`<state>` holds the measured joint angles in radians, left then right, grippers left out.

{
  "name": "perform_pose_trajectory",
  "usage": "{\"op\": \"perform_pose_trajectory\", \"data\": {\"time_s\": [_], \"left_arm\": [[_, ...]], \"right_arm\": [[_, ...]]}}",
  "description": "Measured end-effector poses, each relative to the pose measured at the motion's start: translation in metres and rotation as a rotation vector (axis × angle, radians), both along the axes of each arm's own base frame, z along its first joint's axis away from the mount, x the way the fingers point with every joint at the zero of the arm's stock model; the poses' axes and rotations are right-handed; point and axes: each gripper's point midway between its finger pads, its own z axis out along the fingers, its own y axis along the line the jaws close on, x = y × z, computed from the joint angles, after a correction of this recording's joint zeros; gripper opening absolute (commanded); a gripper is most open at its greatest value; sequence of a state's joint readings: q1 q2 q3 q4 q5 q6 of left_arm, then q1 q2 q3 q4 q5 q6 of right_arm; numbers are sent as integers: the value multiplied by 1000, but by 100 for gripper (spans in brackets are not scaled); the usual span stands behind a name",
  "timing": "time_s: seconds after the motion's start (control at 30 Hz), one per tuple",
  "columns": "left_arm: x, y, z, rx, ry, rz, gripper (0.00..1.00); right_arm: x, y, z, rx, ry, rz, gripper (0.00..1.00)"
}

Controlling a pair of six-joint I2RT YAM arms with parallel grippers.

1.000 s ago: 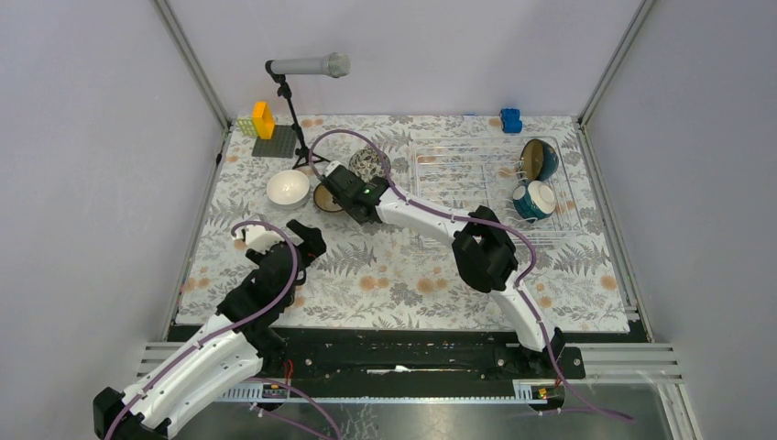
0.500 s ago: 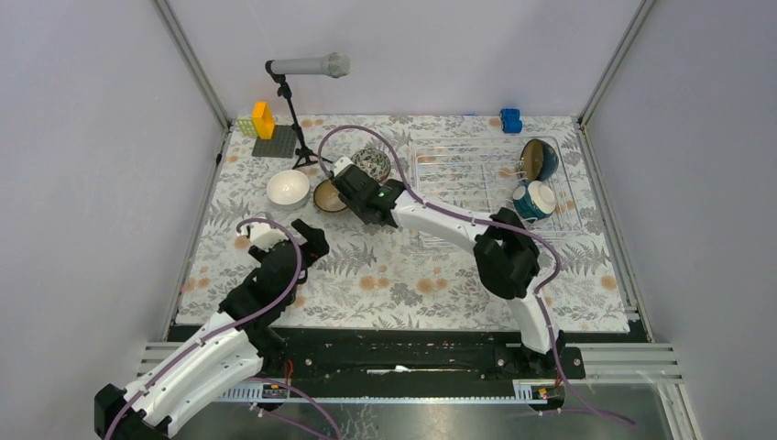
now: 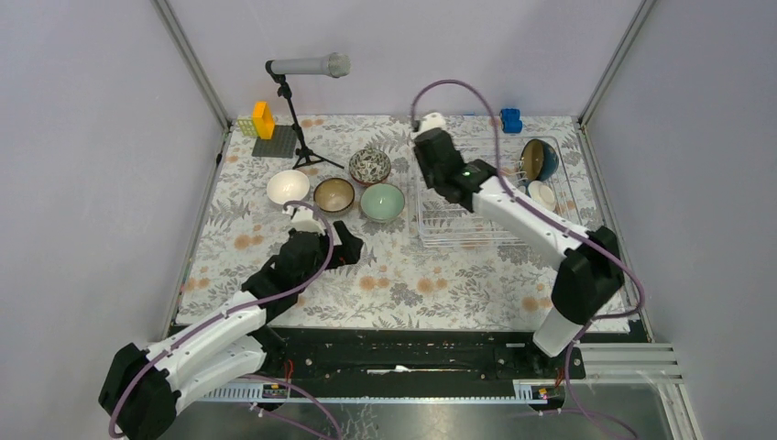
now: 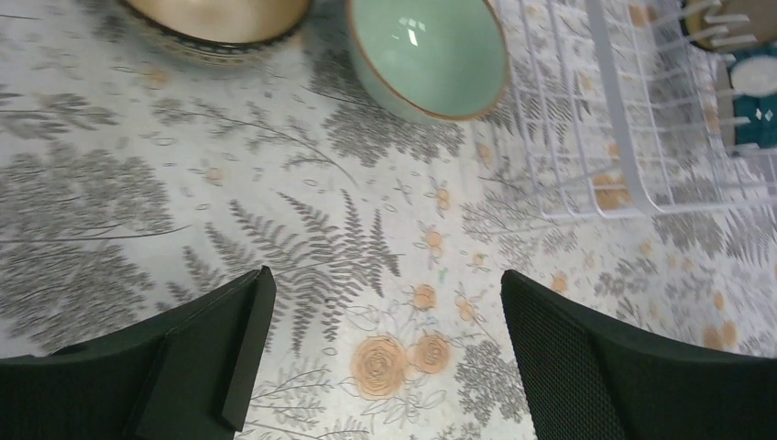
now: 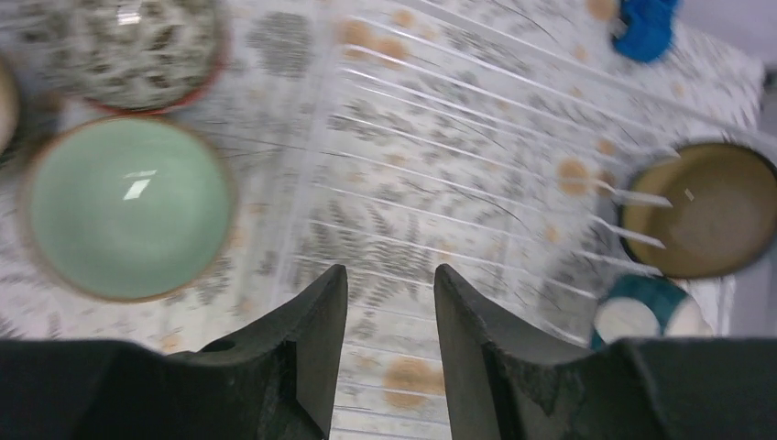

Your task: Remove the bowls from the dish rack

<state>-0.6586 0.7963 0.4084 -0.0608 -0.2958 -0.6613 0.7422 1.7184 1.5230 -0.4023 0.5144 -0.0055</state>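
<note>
Dish rack: on the counter at about 2 o'clock in the overhead view, long side running 9 to 3. Two bowls are in it, both at its 3 o'clock end.
- Dark blue bowl stands on edge among the wires, brown inside turned toward 9 o'clock.
- Teal bowl sits just at its 6 o'clock, with a white round part showing on top. Which way up, cannot tell.

Four bowls stand upright on the counter, grouped at the rack's 9 o'clock.
- Mint green bowl is closest, just beside the rack's rim.
- Brown bowl is at the mint one's 9 o'clock, rims close. Touching or not, cannot tell.
- White bowl is further out at 9 o'clock, apart from the brown one.
- Grey floral bowl is at 12 o'clock of the brown and mint pair.

The right jaws hang above the rack's 9 o'clock end, partly parted, nothing between them; wires show in the gap. The left jaws sit low over the counter at 6 o'clock of the brown and mint bowls, spread wide, released, holding nothing.

Outer items:
- Microphone on its stand at 11 o'clock.
- Yellow block on a grey plate beside it.
- Blue block just past the rack's 12 o'clock rim.
</note>
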Motion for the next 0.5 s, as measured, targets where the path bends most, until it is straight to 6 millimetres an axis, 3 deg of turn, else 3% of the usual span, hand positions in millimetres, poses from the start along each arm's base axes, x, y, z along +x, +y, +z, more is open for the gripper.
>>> {"op": "perform_pose_trajectory", "data": {"time_s": [0.17,0.2,0.23,0.27,0.33,0.5], "left_arm": [[3,-29,-3,-16,33,-126,99],[4,-35,-2,-19,36,-146,99],[5,-40,-1,-25,38,-165,99],[6,-45,1,-32,37,-183,99],[8,-56,5,-56,28,-224,99],[7,-70,7,-85,28,-286,99]], "right_arm": [[5,-79,-2,82,-8,-204,49],[7,-94,-3,105,-14,-247,62],[7,-106,-4,120,-17,-283,84],[7,-122,-5,141,-22,-335,92],[9,-156,-8,162,-39,-450,93],[18,-215,-11,196,-71,-651,87]]}}
